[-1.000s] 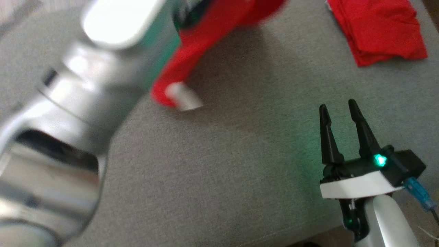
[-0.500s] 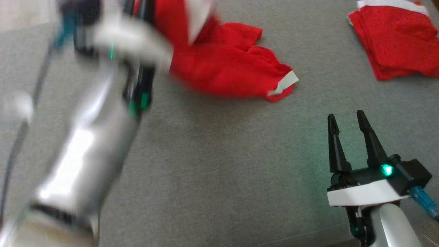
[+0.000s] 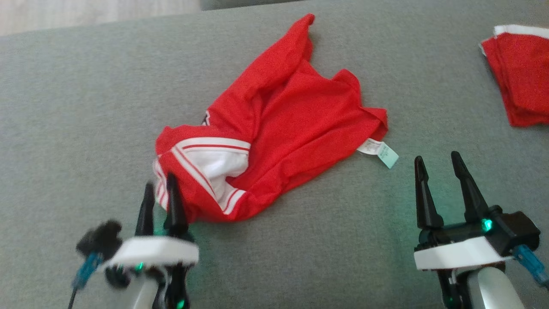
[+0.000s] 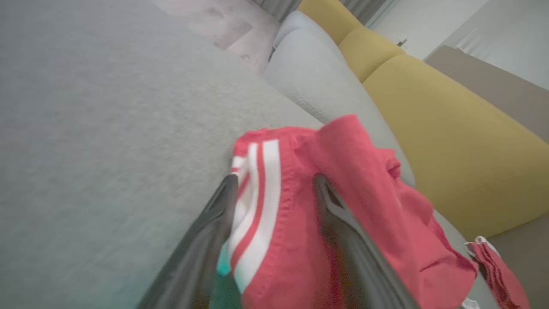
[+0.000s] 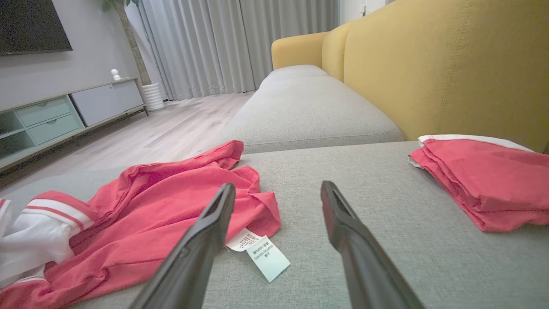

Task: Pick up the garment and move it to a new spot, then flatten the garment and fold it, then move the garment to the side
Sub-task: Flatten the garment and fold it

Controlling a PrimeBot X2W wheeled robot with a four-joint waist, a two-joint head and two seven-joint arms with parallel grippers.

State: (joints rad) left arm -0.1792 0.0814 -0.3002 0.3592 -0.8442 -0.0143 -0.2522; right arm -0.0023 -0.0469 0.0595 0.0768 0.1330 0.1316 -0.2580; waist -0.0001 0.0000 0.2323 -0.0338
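Head view, garment: a red garment (image 3: 291, 128) with white striped trim lies crumpled on the grey sofa seat (image 3: 85, 107). It runs from the middle of the picture up toward 12 o'clock, and its white-lined, striped end lies at 7 o'clock.
Labels: two tags (image 3: 379, 152), one white and one pale green, stick out from the garment's edge at its 4 o'clock side and lie flat on the seat. In the right wrist view they carry lines of small print, too fine to read.
Left gripper: the left gripper (image 3: 159, 180) sits at 7 o'clock, its tips right at the garment's striped end. In the left wrist view the fingers stand well apart. The striped hem lies between them, loose rather than pinched.
Right gripper: the right gripper (image 3: 436, 156) sits at 4 o'clock, jaws wide with nothing between them. It is over bare seat, and the tags are just off its tips toward 10 o'clock.
Folded pile: a stack of folded red clothes (image 3: 523, 81) with a white edge lies at 2 o'clock, well apart from the garment.
Right wrist view, backdrop: a yellow backrest (image 5: 450, 64) rises behind the folded stack.
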